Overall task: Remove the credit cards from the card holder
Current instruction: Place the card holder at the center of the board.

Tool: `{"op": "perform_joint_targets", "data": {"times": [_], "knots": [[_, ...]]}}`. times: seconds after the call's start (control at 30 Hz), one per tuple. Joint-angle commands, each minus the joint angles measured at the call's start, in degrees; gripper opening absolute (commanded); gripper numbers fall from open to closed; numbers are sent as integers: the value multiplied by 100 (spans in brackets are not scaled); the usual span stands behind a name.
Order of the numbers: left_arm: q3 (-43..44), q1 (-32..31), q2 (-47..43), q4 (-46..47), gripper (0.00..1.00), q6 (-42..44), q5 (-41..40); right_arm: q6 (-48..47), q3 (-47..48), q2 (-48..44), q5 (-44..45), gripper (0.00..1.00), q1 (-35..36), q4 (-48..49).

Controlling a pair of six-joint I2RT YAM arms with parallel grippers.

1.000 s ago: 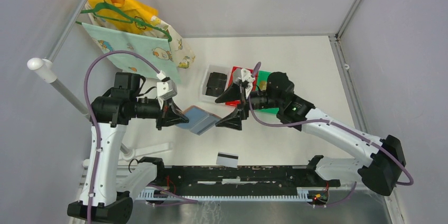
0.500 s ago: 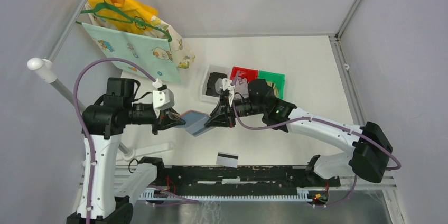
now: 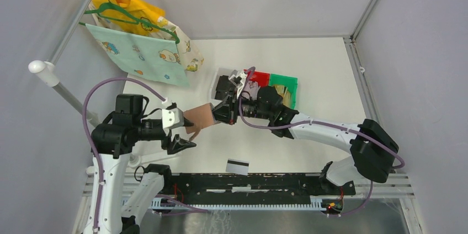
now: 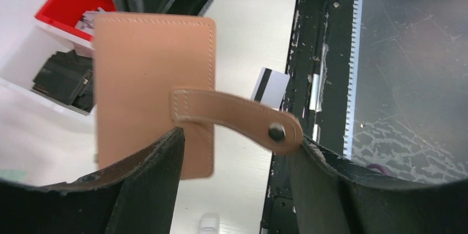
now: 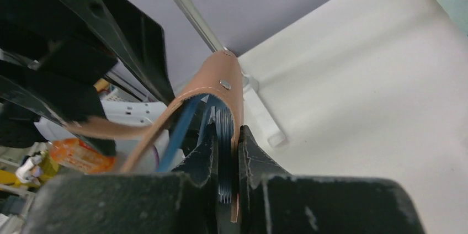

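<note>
The card holder (image 3: 200, 116), tan-brown leather with a snap tab, hangs above the table between the two arms. My right gripper (image 3: 225, 111) is shut on its right edge. In the right wrist view that gripper (image 5: 226, 145) pinches one leather cover (image 5: 221, 79) together with the blue pockets. My left gripper (image 3: 189, 137) stands open just below-left of the holder. In the left wrist view, the holder's back (image 4: 152, 79) sits ahead of the spread left gripper (image 4: 234, 157), and the tab (image 4: 237, 118) reaches to the right finger. One white credit card (image 3: 237, 166) with a black stripe lies on the table.
A white bin (image 3: 214, 95) with black items, a red bin (image 3: 259, 75) and a green bin (image 3: 286, 82) stand behind the right gripper. Printed cloths on hangers (image 3: 143, 52) hang at the back left. A black rail (image 3: 248, 181) runs along the near edge.
The right gripper closed on the card holder and moved left. The left gripper opened, let go and stayed close to where it was. The holder now shows its brown outside.
</note>
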Motion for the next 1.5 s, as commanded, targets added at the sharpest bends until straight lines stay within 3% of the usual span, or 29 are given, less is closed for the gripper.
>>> {"op": "perform_joint_targets", "data": {"times": [0.0, 0.2, 0.33, 0.43, 0.7, 0.87, 1.0, 1.07, 1.23, 1.47], "knots": [[-359, -14, 30, -19, 71, 458, 69, 984, 11, 59, -59, 0, -14, 1777], [-1142, -16, -90, 927, 66, 232, -304, 1640, -520, 244, -132, 0, 10, 2794], [-1431, -17, -104, 1336, 63, 149, -639, 1576, -890, 330, 2, 0, 41, 2655], [-1407, -17, -35, 1087, 60, 478, -941, 956, -1183, 342, 315, 0, 48, 1779], [-1217, -13, 109, 17, 53, 1325, -1369, 554, -1606, 1254, 550, 0, 48, 2058], [-1249, -14, 75, 83, 48, 1360, -1546, 267, -1529, 1874, 563, 0, 65, 2373], [-1632, -15, -72, 767, 46, 968, -1591, 212, -1493, 2247, 508, 1, 73, 2686], [-1969, -18, -213, 1503, 46, 596, -1636, 219, -1488, 2382, 486, 10, 87, 2807], [-2963, -37, -351, 3467, 41, -266, -1763, 27, -1681, 2337, 586, 49, 134, 2940], [-3566, -659, 220, 3978, 35, -195, -2188, -672, -1961, 1462, 958, 84, 127, 1867]]}}
